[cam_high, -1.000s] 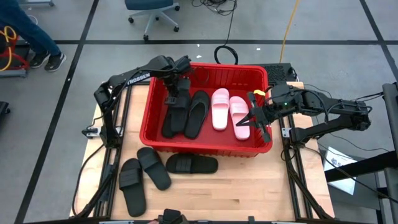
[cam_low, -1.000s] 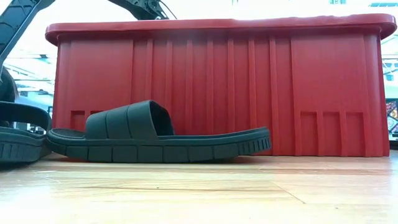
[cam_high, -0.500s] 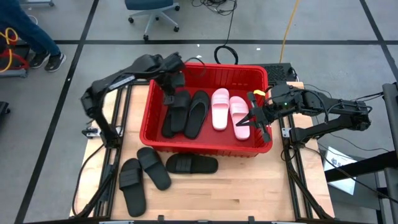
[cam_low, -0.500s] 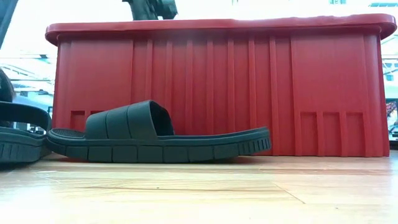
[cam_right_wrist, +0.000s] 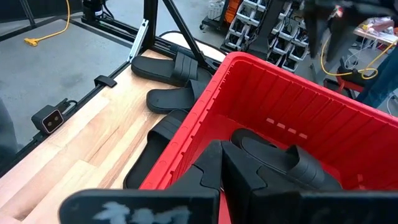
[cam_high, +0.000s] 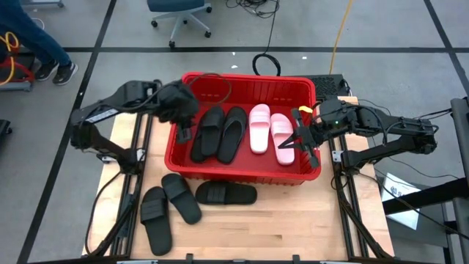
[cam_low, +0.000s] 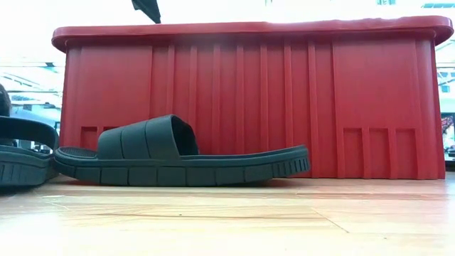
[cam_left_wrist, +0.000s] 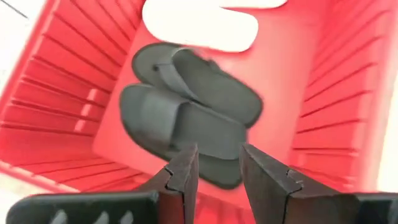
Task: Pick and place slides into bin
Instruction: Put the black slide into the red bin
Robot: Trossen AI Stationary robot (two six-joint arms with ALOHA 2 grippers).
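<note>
The task stood a little past half done. Five slides lay in the bin point(cam_high: 242, 174): three black ones point(cam_high: 218, 134) toward its left, one of them partly under another, and two pink ones point(cam_high: 271, 133) side by side toward its right. Three black slides point(cam_high: 192, 198) were left on the bench point(cam_high: 293, 227) in front of the bin: one just beside the front wall, two more near the front-left corner, close together. In the low view the nearest of these lay flat against the foot of the red wall.

The left pincer point(cam_high: 183, 125) hung over the bin's left wall, fingers spread and holding nothing; its wrist view looked down between the open fingers onto the three black slides in the bin. The right pincer point(cam_high: 299, 139) waited at the bin's right side, pressed together and empty, above the outer pink slide.

Compared with a second before, the left pincer had let go of a black slide inside the bin and drawn back leftward to the wall, its arm folding out over the bench's left edge. The slide it left had settled partly on top of another black slide. The right arm and the three slides on the bench had not moved.
</note>
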